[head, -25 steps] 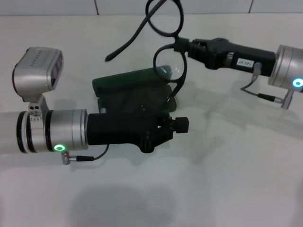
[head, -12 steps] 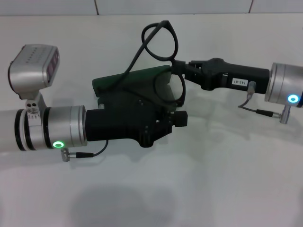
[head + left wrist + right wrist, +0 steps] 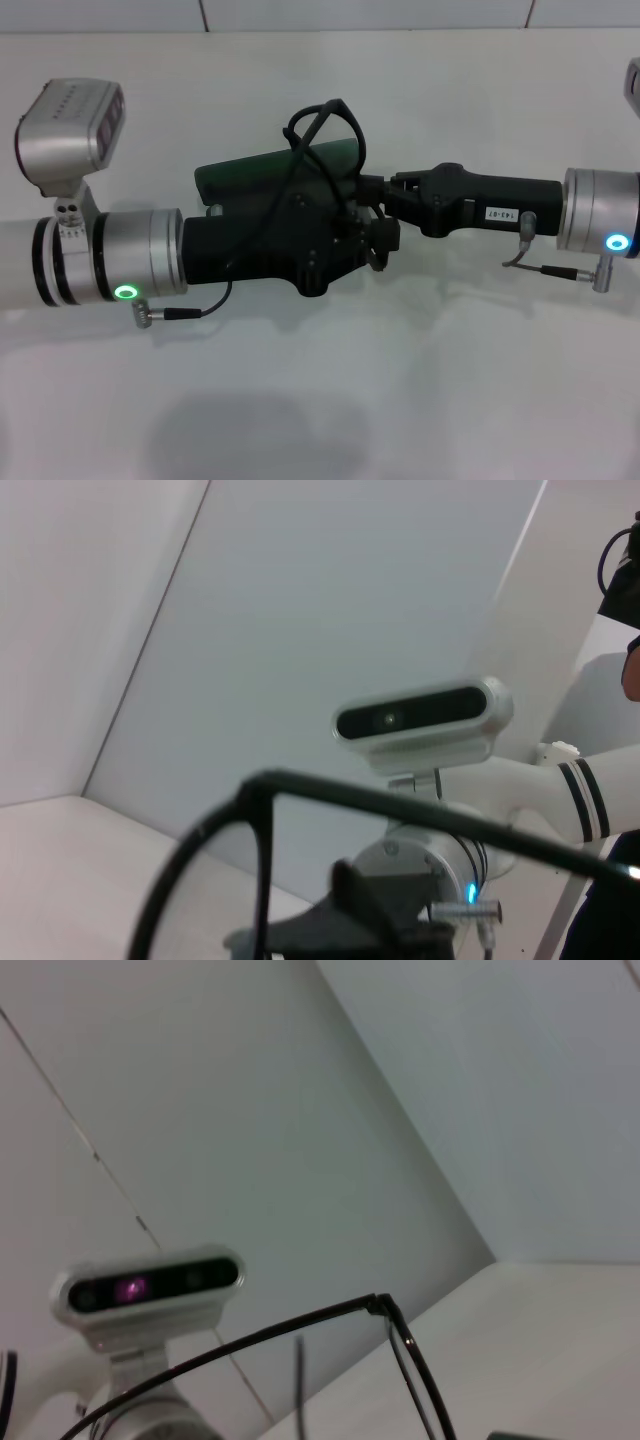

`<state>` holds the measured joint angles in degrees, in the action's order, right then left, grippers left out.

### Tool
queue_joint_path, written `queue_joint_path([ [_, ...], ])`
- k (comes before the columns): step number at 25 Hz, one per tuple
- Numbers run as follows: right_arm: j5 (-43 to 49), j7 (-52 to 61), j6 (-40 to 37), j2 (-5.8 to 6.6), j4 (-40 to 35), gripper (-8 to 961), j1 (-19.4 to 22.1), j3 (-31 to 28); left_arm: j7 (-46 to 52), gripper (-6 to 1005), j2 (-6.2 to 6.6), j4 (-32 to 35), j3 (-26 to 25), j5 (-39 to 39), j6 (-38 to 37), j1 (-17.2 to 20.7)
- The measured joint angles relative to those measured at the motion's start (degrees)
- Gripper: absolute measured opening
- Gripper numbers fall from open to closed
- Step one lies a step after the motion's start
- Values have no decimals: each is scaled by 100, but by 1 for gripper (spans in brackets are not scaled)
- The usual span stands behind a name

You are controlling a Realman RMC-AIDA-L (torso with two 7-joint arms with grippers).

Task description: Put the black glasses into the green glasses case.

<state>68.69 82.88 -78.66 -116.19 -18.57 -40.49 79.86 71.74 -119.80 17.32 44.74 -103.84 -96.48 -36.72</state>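
Note:
The green glasses case (image 3: pixel 250 172) lies open at the table's middle, its lid raised at the far side. My left arm lies across its front and hides most of the inside. My left gripper (image 3: pixel 384 241) is at the case's right front corner. My right gripper (image 3: pixel 371 189) reaches in from the right, shut on the black glasses (image 3: pixel 297 128). It holds them well above the case, with the frame and one temple arm rising above the lid. The glasses' frame crosses close in the left wrist view (image 3: pixel 258 820) and in the right wrist view (image 3: pixel 392 1317).
The white table (image 3: pixel 420 380) spreads around the case, with a tiled wall edge at the back. The left arm's wrist camera (image 3: pixel 68 130) stands up at the left. The right arm (image 3: pixel 590 215) comes in from the right edge.
My right gripper has moved left and down with the glasses, from higher behind the case to well above it. The left arm has stayed almost still.

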Motion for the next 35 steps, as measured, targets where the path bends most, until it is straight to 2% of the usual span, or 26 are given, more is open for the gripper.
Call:
queue_joint_path([
  [19,-4,-37,-177,26,1,30,24,99,-3,-2,1,0,17,14,3,-54],
  [24,-53,-67,-157,72,3,30,125,-152,-3,-2,10,0,17,11,-2,-22],
  [29,-31,-91,-169,211,-102,30,399,-755,-3,-2,18,0,18,-35,-12,-6],
  [35,-21,-132,-28,574,-283,31,931,-1134,-3,-1,26,3,26,-42,-87,4],
])
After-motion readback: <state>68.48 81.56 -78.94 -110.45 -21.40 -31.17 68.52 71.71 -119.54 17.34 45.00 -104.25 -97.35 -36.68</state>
